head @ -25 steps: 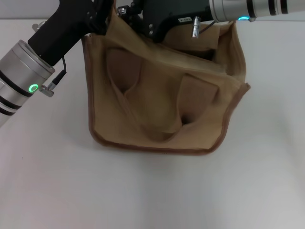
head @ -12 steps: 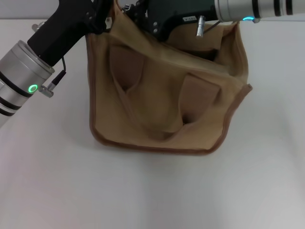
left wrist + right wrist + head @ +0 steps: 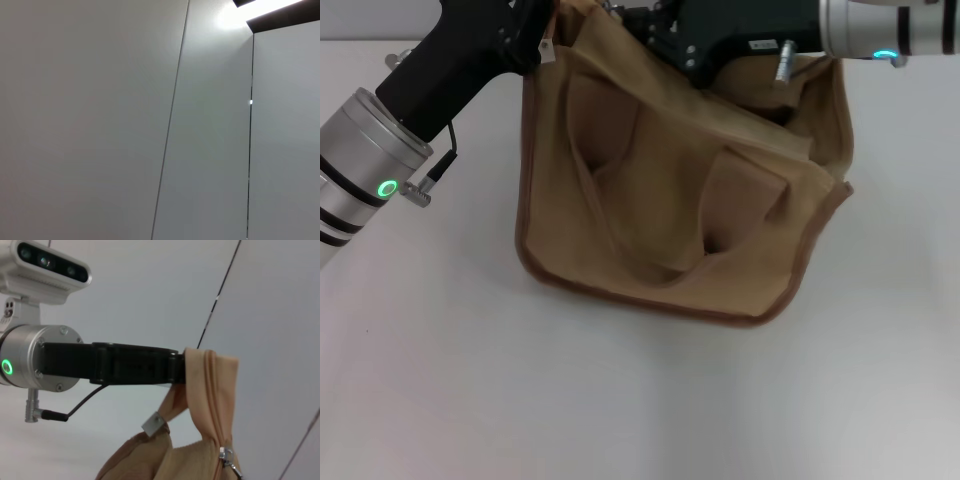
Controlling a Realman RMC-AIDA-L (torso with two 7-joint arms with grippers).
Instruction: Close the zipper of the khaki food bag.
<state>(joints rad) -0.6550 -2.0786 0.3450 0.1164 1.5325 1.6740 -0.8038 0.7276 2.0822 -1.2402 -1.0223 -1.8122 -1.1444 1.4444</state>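
While gripping bag [image 3: 205, 390], left end effector [image 3: 176, 369] (clamped).

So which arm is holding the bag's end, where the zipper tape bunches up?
The left gripper: in the right wrist view it clamps the bunched end of the khaki food bag above the zipper. The right gripper is farther along the top.
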